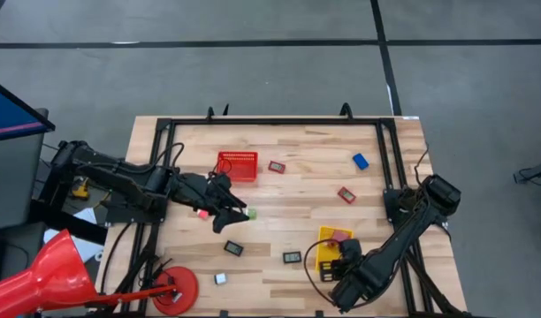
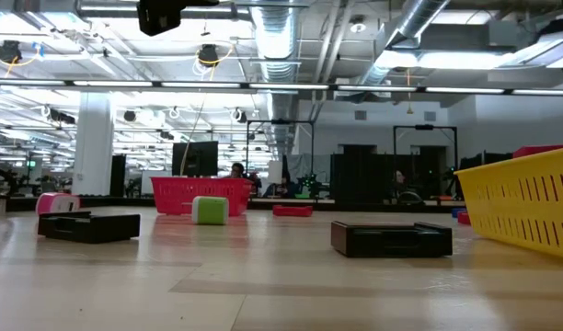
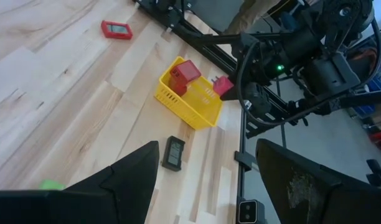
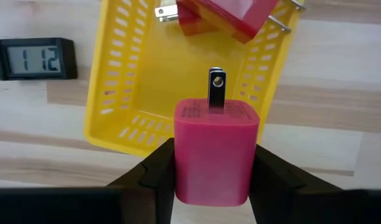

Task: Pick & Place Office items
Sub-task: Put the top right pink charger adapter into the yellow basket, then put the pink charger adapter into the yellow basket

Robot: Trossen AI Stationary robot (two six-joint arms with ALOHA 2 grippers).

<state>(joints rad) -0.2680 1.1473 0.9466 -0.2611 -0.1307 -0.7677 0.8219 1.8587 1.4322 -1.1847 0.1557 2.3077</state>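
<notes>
High view: I see the right gripper (image 1: pixel 343 261) poised over the yellow bin (image 1: pixel 326 257) near the table's front edge, right of centre. The left gripper (image 1: pixel 228 212) waits mid-table, just below the red basket (image 1: pixel 237 165), with a green block (image 1: pixel 251 213) and a pink block (image 1: pixel 201 213) beside it. Other items lie scattered: a blue block (image 1: pixel 360 161), two red-framed pieces (image 1: pixel 277 166) and dark displays (image 1: pixel 233 249) toward the front.

Low view: only a bit of the left gripper shows, at the top edge. I see a green cube (image 2: pixel 209 210), two dark flat pieces (image 2: pixel 88 226) on the boards, the red basket (image 2: pixel 201 194) behind and the yellow bin's wall (image 2: pixel 530 210) at the right edge.

Left wrist view: the left fingers (image 3: pixel 131 177) stand wide apart with nothing between them. Beyond them sits the yellow bin (image 3: pixel 189 102), a red item (image 3: pixel 183 74) already inside, and the right arm holding a pink plug (image 3: pixel 222 86) by the bin's rim.

Right wrist view: the right fingers (image 4: pixel 158 169) clasp a pink plug (image 4: pixel 216 151) on both sides, its metal prong pointing up toward the bin (image 4: pixel 172 81) directly beneath. A red plug (image 4: pixel 231 15) lies at the bin's far end; a dark display (image 4: pixel 33 59) rests outside on the table.

Step in hand, as I judge it: placing the pink plug. Next I must part the jaws fully while staying over the bin's interior, then lift clear and choose another item
</notes>
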